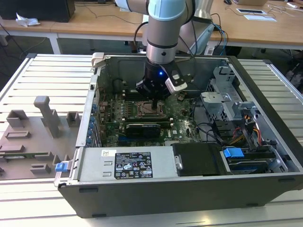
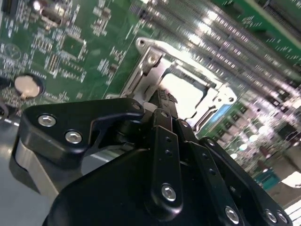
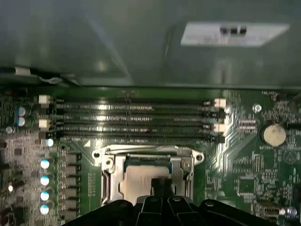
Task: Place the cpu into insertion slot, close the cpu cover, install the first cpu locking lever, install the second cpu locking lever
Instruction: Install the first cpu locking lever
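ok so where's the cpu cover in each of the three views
Exterior view: the cpu cover lies on the green motherboard inside the case, directly under the tool.
Second wrist view: the silvery frame sits just beyond the black fingertips.
First wrist view: the frame lies below the memory slots, by the fingertips.
Shared landmark: the pale cpu in the frame's window.

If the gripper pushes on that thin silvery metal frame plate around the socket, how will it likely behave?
The thin silvery metal frame plate looks like sheet metal, so probably stiff yet springy, and light. Its shiny surface suggests the fingertips might slide. It frames the pale silver-grey square chip, so a push would likely swing it rather than slide it.
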### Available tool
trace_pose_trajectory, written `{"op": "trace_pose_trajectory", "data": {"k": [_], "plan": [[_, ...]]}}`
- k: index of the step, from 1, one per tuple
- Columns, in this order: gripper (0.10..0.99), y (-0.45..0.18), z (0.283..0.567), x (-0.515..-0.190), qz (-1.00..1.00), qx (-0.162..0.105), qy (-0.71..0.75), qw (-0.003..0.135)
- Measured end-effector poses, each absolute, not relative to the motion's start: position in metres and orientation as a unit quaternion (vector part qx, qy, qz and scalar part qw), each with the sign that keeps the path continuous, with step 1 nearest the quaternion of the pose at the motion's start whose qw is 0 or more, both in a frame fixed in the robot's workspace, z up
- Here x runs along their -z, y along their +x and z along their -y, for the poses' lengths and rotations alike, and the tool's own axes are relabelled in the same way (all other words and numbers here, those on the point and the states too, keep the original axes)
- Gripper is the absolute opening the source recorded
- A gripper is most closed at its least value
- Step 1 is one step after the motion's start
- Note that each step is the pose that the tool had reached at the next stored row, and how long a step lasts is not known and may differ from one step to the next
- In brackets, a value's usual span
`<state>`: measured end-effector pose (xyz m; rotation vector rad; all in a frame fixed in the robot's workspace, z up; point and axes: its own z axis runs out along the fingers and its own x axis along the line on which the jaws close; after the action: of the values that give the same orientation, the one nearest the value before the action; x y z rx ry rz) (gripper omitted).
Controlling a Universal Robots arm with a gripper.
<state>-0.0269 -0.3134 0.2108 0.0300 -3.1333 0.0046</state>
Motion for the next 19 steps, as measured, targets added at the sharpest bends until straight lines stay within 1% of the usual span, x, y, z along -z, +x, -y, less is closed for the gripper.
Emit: {"op": "trace_pose_trajectory", "data": {"k": [7,19], "plan": [[0.106,-0.027,0.316,-0.216,1.0,-0.001,0.009,0.004],[0.106,-0.027,0.316,-0.252,1.0,-0.006,0.01,0.004]]}}
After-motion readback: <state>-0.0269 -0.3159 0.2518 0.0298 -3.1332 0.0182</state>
